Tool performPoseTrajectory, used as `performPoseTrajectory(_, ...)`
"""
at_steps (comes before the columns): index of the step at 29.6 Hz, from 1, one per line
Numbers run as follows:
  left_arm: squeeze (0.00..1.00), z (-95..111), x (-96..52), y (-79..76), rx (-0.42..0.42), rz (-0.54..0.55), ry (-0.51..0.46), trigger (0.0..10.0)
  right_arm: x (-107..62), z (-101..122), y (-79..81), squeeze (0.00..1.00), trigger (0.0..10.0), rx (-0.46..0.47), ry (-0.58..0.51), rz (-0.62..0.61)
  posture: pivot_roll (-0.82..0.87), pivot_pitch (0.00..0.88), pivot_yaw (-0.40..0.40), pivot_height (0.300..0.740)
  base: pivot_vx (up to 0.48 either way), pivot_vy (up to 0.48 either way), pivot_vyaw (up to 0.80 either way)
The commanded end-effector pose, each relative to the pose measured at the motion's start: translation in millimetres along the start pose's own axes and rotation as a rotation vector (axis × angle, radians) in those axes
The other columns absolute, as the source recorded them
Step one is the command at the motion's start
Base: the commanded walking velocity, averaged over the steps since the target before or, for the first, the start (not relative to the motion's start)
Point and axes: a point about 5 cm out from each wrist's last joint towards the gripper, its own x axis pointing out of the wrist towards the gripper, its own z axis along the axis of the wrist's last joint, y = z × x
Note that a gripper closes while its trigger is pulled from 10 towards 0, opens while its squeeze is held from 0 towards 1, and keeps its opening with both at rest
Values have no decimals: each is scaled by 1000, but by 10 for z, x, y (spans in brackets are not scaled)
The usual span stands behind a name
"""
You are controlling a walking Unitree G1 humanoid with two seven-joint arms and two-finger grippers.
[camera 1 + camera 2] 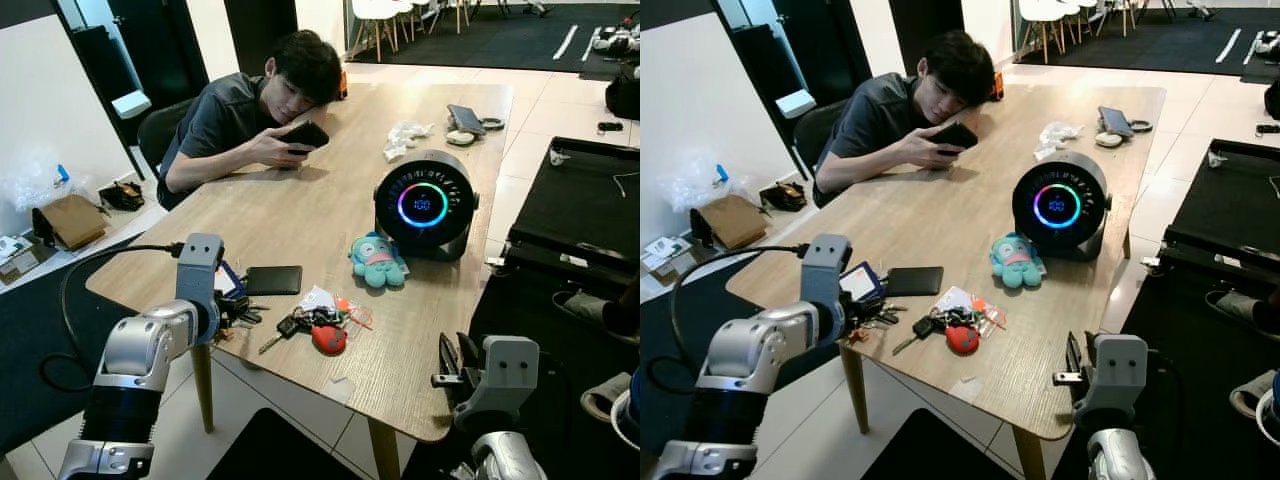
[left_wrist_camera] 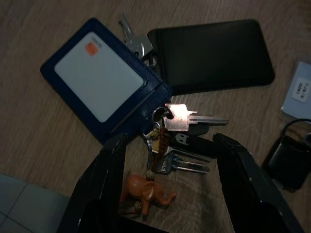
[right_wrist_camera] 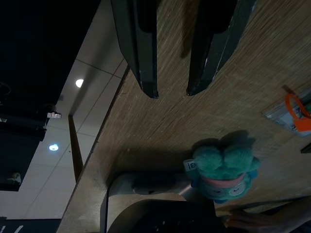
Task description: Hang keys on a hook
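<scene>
A bunch of keys (image 2: 182,118) with an orange elephant charm (image 2: 146,189) lies on the wooden table (image 1: 330,200) near its front left edge. It rests against a blue card holder (image 2: 104,80). My left gripper (image 2: 170,141) hovers just above this bunch, open, with one black finger on each side. In the left eye view the left gripper (image 1: 232,305) is mostly hidden under its wrist. A second key bunch (image 1: 300,325) with a red fob (image 1: 328,340) lies a little to the right. My right gripper (image 3: 172,92) sits low at the table's front right edge, open by a narrow gap and holding nothing.
A black wallet (image 1: 273,280) lies beside the card holder. A teal plush toy (image 1: 377,260) and a round black device with a lit ring (image 1: 425,205) stand mid-table. A person (image 1: 250,110) leans on the far side holding a phone. A black case (image 1: 580,210) stands at right.
</scene>
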Motion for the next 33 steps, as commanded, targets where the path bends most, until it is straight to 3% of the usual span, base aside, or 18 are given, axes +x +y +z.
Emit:
performPoseTrajectory(1, 0, -15, 9, 38, -12, 26, 2, 10000, -34, -74, 9, 0, 10000, 8, 41, -1, -10, 185, 161, 740, 0, 0, 0)
performPoseTrajectory(33, 0, -23, 71, -22, 9, 21, -4, 10000, -49, -92, 20, 0, 10000, 10, 48, -4, -8, 193, 168, 740, 0, 0, 0)
